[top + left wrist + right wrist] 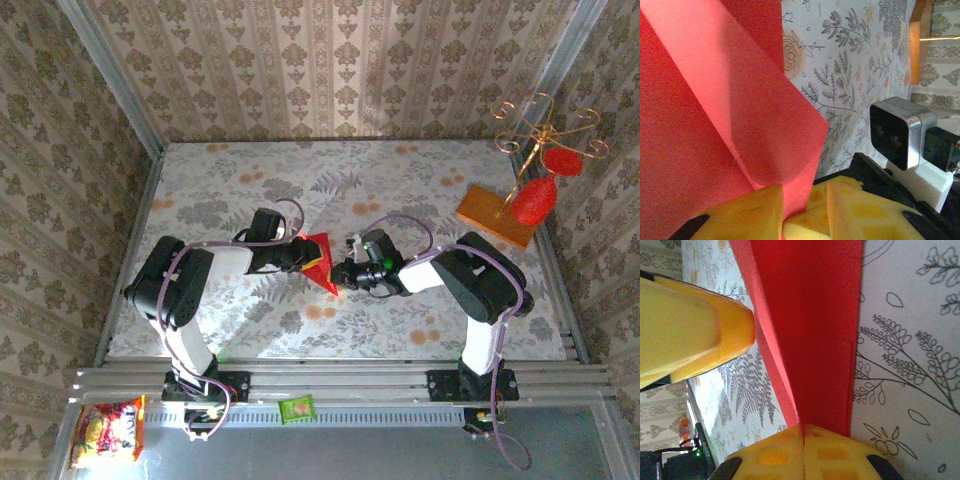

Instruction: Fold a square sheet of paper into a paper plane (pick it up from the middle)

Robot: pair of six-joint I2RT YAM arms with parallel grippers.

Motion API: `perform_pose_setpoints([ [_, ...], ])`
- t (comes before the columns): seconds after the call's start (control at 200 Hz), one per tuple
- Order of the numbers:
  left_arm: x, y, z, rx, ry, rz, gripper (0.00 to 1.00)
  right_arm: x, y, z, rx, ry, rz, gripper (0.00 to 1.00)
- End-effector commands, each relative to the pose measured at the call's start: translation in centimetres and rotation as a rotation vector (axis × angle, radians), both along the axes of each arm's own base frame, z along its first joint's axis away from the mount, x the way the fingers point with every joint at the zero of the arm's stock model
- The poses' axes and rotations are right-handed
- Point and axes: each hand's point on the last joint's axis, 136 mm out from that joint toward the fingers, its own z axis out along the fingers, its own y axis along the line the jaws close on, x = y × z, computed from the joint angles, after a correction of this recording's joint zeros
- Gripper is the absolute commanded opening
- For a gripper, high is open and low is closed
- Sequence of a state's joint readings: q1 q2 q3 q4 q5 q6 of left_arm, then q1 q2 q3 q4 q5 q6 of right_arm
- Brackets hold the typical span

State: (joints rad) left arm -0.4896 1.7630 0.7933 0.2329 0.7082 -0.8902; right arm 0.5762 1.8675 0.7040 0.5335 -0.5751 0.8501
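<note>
Floral table (400,170), wallpapered walls around it. Item one, paper (319,256): red, creased, sitting mid-table between your two grippers. Item two, right gripper (803,432): you are pinching a folded edge of the paper, fingers pressing flat together on it. Item three, left gripper (298,256): one yellow finger (700,335) is touching the paper's face; you cannot tell whether its jaws are gripping. Far right: board (497,215), red ornament (533,200) standing at it.

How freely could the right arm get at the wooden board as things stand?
Probably not yet: the right gripper is shut on the paper. Nothing stands on the table between it and the board, so the way seems free once it lets go.
</note>
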Motion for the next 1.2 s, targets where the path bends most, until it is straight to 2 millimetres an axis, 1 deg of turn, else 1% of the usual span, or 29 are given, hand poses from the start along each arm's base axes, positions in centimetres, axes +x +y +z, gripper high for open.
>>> perform_pose_setpoints([
  [0.0, 0.4, -0.8, 0.8, -0.029, -0.037, -0.042, 0.27, -1.1, -1.1, -2.4, -0.035, 0.132, -0.021, 0.09],
  [0.07, 0.4, -1.1, 1.0, -0.042, -0.042, -0.053, 0.25, -1.1, -1.2, -2.5, -0.032, 0.145, -0.03, 0.09],
  [0.295, 0.7, -1.6, 1.7, -0.079, -0.06, -0.073, 0.22, -1.1, -1.4, -3.0, -0.028, 0.181, -0.042, 0.09],
  [0.505, 0.8, -1.8, 0.9, -0.076, -0.038, -0.081, 0.2, -1.0, -1.7, -3.5, -0.02, 0.218, -0.06, 0.09],
  [0.68, 1.1, -2.2, 0.9, -0.088, -0.041, -0.089, 0.19, -1.0, -1.9, -3.7, -0.016, 0.242, -0.072, 0.09],
  [0.85, 1.2, -2.3, 0.4, -0.085, -0.031, -0.097, 0.18, -1.0, -2.1, -3.7, -0.015, 0.249, -0.08, 0.09],
  [1.02, 1.4, -2.2, 0.3, -0.082, -0.028, -0.096, 0.16, -1.0, -2.3, -3.6, -0.013, 0.251, -0.086, 0.1],
  [1.195, 1.9, -1.1, 0.2, -0.06, -0.039, -0.064, 0.15, -1.0, -2.4, -3.7, -0.017, 0.253, -0.09, 0.1],
])
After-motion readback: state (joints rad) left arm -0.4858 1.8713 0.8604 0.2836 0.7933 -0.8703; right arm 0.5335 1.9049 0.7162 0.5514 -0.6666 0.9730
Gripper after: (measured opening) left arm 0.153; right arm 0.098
